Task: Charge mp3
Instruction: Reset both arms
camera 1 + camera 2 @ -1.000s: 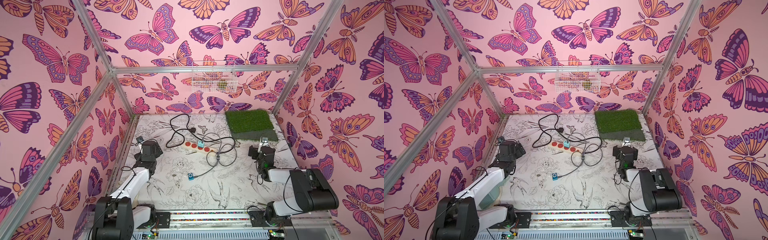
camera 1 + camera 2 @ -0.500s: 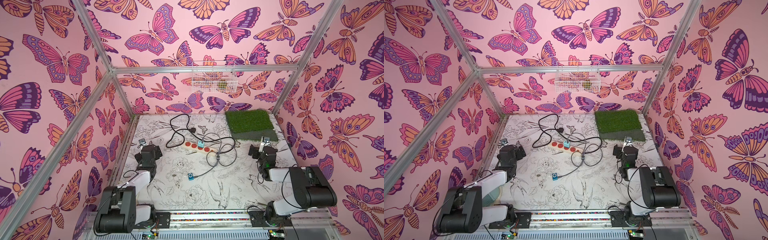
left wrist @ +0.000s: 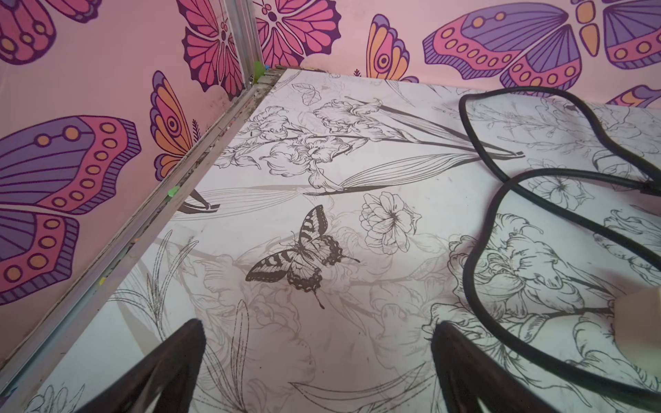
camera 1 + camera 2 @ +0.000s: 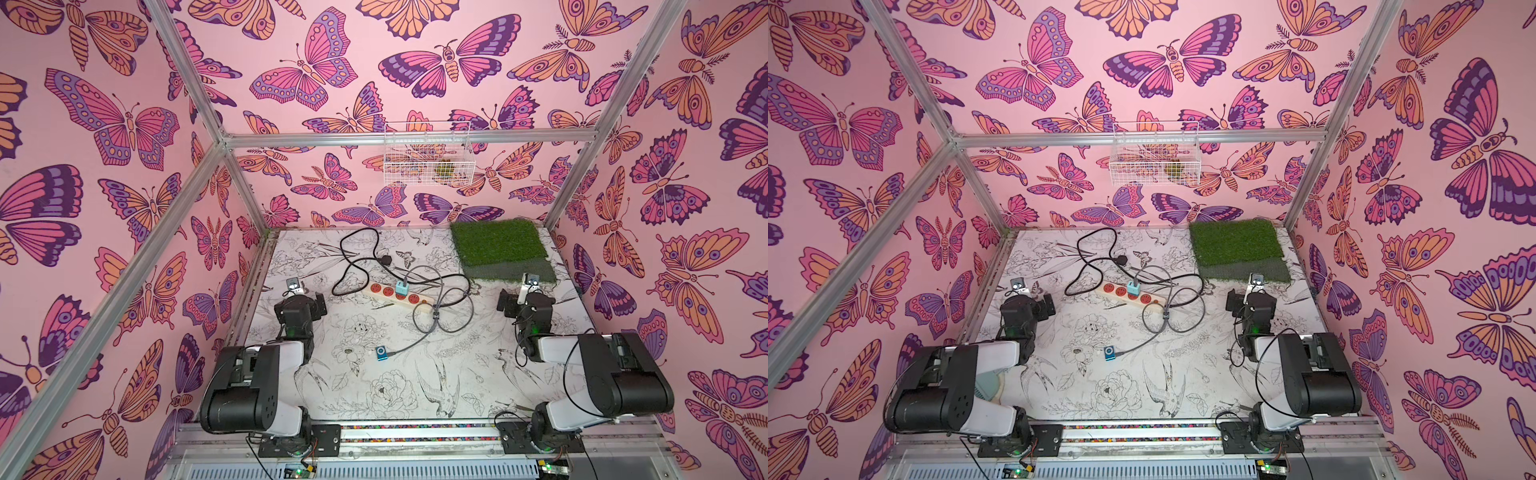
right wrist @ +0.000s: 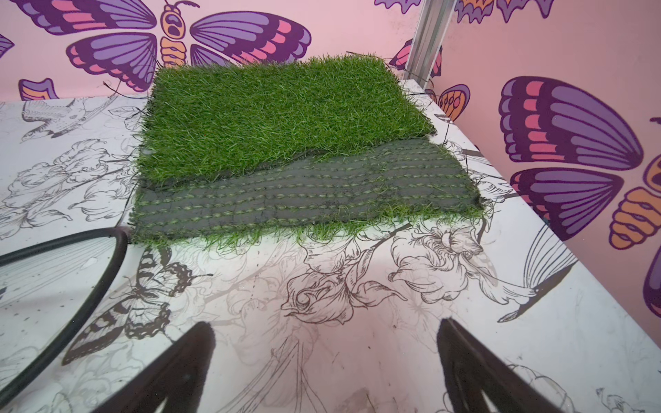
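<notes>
Left gripper (image 3: 316, 325) and right gripper (image 5: 325, 323) both spread wide, empty.
You have them over bare bench (image 4: 478, 374) by its left and right edges; the mp3 (image 4: 382, 353) lies between, near the bench middle, a grey cable (image 4: 409, 345) touching it.

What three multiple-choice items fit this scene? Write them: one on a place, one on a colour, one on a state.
1. The mp3 lies: A on a plate; B on the table, near its middle; C inside a cup.
2. The power strip has sockets coloured: A red; B green; C black.
3. The left gripper has its jaws: A apart and empty; B shut on the mp3; C shut on a pen.
Key: B, it rests flat on the printed top; A, red rounds show along the strip; A, the left wrist view shows only table between them.
</notes>
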